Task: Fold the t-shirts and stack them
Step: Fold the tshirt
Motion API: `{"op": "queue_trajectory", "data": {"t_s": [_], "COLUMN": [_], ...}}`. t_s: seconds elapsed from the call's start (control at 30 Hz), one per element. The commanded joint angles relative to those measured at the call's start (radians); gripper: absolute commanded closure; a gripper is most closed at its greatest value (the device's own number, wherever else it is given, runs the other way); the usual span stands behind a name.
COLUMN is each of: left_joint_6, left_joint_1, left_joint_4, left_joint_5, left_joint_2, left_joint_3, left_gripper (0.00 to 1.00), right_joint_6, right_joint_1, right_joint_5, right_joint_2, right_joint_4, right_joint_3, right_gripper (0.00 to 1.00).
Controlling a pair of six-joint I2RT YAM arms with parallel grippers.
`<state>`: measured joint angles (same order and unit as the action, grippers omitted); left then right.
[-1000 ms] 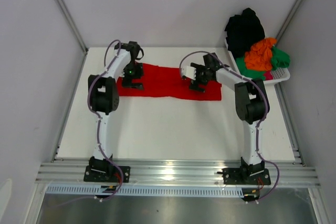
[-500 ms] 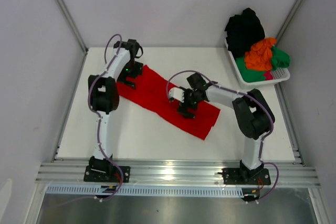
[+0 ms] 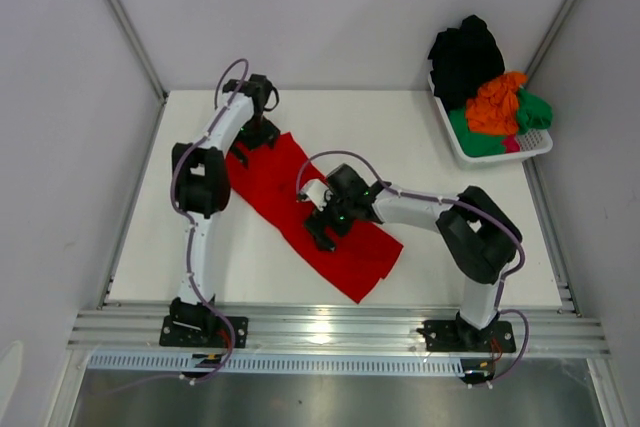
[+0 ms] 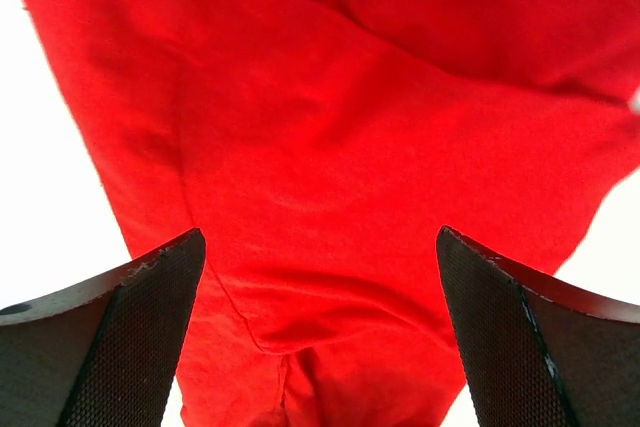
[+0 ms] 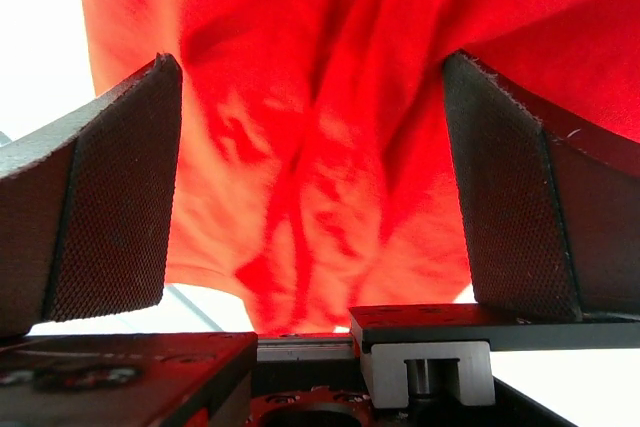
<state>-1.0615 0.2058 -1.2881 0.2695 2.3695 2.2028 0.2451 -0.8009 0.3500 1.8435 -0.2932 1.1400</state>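
White plastic basket [image 3: 541,145] at far right corner of white table [image 3: 442,269], heaped with black t-shirt [image 3: 465,57], orange t-shirt [image 3: 497,102] and green t-shirt [image 3: 535,110], well apart from arms. Red t-shirt [image 3: 275,187], soft and wrinkled, lies as diagonal strip from far left toward near centre. Left gripper [image 3: 257,136] over its far end, right gripper [image 3: 321,232] over its middle. Both spread wide, nothing grasped.

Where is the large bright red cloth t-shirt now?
In the top view the red t-shirt lies diagonally on the white table, running from the left gripper at the back past the right gripper toward the near edge.
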Motion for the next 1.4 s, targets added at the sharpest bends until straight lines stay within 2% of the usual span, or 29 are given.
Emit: {"op": "queue_trajectory", "data": {"t_s": [0.0, 0.17, 0.27, 0.37, 0.5, 0.6, 0.67, 0.77, 0.9, 1.03, 1.07, 1.13, 1.23, 1.3, 1.37], "left_joint_6": [0.103, 0.136, 0.146, 0.141, 0.162, 0.193, 0.251, 0.270, 0.297, 0.307, 0.305, 0.276, 0.233, 0.210, 0.206], "left_joint_1": [0.050, 0.083, 0.083, 0.076, 0.076, 0.075, 0.075, 0.075, 0.095, 0.129, 0.138, 0.170, 0.204, 0.213, 0.213], "left_joint_4": [0.032, 0.027, 0.015, 0.006, 0.045, 0.082, 0.111, 0.050, -0.007, 0.027, 0.067, 0.104, 0.153, 0.208, 0.319], "left_joint_5": [0.001, -0.001, -0.021, -0.062, -0.127, -0.131, -0.156, -0.128, -0.104, -0.249, -0.338, -0.383, -0.466, -0.530, -0.550], "left_joint_2": [0.008, 0.000, 0.007, 0.004, -0.038, -0.084, -0.101, -0.070, -0.001, 0.051, 0.057, 0.069, 0.085, 0.071, -0.021], "left_joint_3": [0.005, -0.011, -0.002, -0.023, -0.124, -0.211, -0.225, -0.170, -0.044, 0.023, 0.029, 0.038, 0.060, 0.042, -0.003], "left_gripper": [0.01, 0.01, 0.00, 0.01, 0.00, 0.00, 0.01, 0.00, 0.01, 0.05, 0.07, 0.00, 0.01, 0.01, 0.01], "right_joint_6": [-0.216, -0.311, -0.354, -0.420, -0.557, -0.578, -0.558, -0.492, -0.428, -0.421, -0.422, -0.414, -0.395, -0.386, -0.374], "right_joint_1": [-0.087, -0.233, -0.271, -0.276, -0.274, -0.268, -0.216, -0.114, 0.008, 0.143, 0.199, 0.258, 0.367, 0.422, 0.442], "right_joint_5": [-0.032, -0.127, -0.144, -0.163, -0.238, -0.284, -0.284, -0.249, -0.221, -0.166, -0.157, -0.146, -0.080, -0.018, 0.030], "right_joint_2": [-0.010, 0.022, 0.046, 0.042, 0.004, -0.029, -0.055, -0.093, -0.156, -0.223, -0.240, -0.250, -0.247, -0.224, -0.199], "right_joint_4": [0.038, 0.057, 0.061, 0.068, 0.014, -0.037, -0.087, -0.132, -0.149, -0.116, -0.107, -0.110, -0.097, -0.046, -0.026], "right_joint_3": [-0.022, -0.017, -0.020, -0.028, -0.020, -0.002, 0.058, 0.176, 0.282, 0.282, 0.274, 0.251, 0.218, 0.202, 0.228], "right_gripper": [0.01, 0.01, 0.01, 0.01, 0.01, 0.01, 0.01, 0.01, 0.01, 0.01, 0.01, 0.01, 0.01, 0.01, 0.01]}}
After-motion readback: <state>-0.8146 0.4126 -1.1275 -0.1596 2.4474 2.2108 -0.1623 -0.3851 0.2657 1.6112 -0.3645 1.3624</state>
